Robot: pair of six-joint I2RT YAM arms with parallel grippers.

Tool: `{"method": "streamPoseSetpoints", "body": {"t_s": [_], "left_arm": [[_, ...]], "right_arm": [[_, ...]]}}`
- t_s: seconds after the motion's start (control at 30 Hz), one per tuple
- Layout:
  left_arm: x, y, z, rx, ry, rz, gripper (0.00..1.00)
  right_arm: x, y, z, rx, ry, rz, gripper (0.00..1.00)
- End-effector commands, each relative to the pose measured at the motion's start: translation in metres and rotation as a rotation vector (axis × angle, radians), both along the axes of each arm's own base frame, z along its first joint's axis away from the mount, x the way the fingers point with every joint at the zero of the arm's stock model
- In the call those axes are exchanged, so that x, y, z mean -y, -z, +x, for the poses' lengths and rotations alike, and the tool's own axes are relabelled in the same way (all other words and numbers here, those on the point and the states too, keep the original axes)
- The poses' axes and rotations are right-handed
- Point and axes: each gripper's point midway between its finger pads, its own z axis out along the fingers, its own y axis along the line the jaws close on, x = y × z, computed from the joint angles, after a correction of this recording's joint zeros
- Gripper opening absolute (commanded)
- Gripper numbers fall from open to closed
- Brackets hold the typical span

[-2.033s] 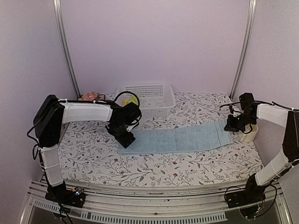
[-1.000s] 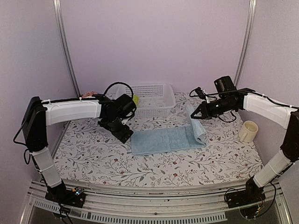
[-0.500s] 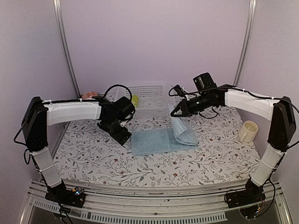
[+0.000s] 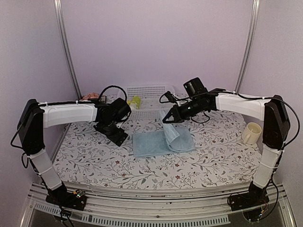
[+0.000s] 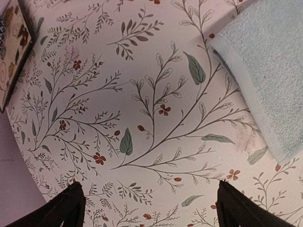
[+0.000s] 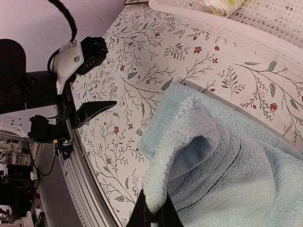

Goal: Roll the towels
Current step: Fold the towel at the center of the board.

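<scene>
The blue towel (image 4: pixel 154 144) lies in front of the basket (image 4: pixel 150 89), long axis left-right; the right gripper (image 4: pixel 166 120), clamped on its right end, holds that end raised over its middle, and the left gripper (image 4: pixel 118 137) hangs wide open just beside its left end.

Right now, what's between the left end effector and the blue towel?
Nothing. Only a bare stretch of floral table cover separates the open left end effector from the blue towel. The left wrist view shows it best.
</scene>
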Motion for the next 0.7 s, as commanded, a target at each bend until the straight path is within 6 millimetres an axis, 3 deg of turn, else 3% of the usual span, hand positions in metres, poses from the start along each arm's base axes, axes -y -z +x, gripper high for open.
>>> {"method": "streamPoseSetpoints", "body": {"t_s": [0.0,0.67], "left_arm": [[0.000,-0.005,0.003,0.028,-0.019,-0.039,0.97],[0.005,-0.002,0.001,0.012,-0.005,-0.065,0.97]], "right_arm": [[-0.013,-0.004,0.012,0.028,-0.002,0.033,0.03],[-0.041,0.035,0.021,0.004,-0.014,0.045,0.03]]}}
